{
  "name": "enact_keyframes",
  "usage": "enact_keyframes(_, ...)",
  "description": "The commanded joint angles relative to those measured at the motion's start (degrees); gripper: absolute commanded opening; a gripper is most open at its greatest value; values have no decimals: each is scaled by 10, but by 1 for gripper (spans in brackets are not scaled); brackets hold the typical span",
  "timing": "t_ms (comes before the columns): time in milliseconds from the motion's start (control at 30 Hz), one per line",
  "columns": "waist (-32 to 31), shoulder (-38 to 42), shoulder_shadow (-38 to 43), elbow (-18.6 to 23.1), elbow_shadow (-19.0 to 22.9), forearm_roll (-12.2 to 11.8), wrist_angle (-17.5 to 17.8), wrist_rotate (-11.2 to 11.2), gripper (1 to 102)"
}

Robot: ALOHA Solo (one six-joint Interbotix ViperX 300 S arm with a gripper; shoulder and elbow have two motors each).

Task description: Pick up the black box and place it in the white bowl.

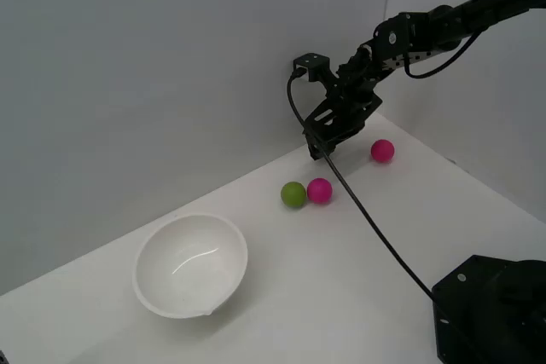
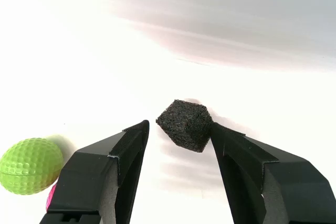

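The base (image 1: 490, 313) sits nearest in the exterior view, a dark housing at the lower corner on that view's right, with a cable (image 1: 367, 219) running from it up to the wrist. Next out on the table (image 1: 324, 296) is the bowl (image 1: 190, 263), upright and empty, toward the exterior view's left. It is well apart from everything else.

Further back lie a green ball (image 1: 293, 194) and a pink ball (image 1: 320, 190), touching or nearly so. A second pink ball (image 1: 382, 151) rests apart from them, toward the exterior view's right.

Furthest is the gripper (image 1: 328, 144), lowered close to the table near the back wall. The exterior view does not show the box (the gripper body hides that spot). The wrist view does: the box (image 2: 185, 125) sits on the table between the fingertips of the gripper (image 2: 178, 132), turned corner-on. One finger (image 2: 236, 153) appears to touch its edge; the other (image 2: 128, 148) stands clear with a visible gap. The jaws are therefore spread and grasp nothing yet.

Judgement: the spread straddles the box so that closing will trap it. The skewed box may twist or slip as the pads meet it. The green ball (image 2: 30, 165) lies outside the fingers and should not interfere.
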Motion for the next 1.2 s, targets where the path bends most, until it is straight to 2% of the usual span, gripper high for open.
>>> enact_keyframes(0,14,15,18,-14,-18,-4,1,-1,63)
enact_keyframes(67,15,16,19,-13,-18,-4,2,-1,59)
enact_keyframes(200,15,17,20,-13,-18,-4,2,-1,40)
enact_keyframes(433,16,18,22,-12,-17,-4,3,-1,26)
enact_keyframes(800,25,36,39,-12,-17,-4,17,-1,24)
enact_keyframes(1167,25,86,89,-12,-18,-3,51,-1,24)
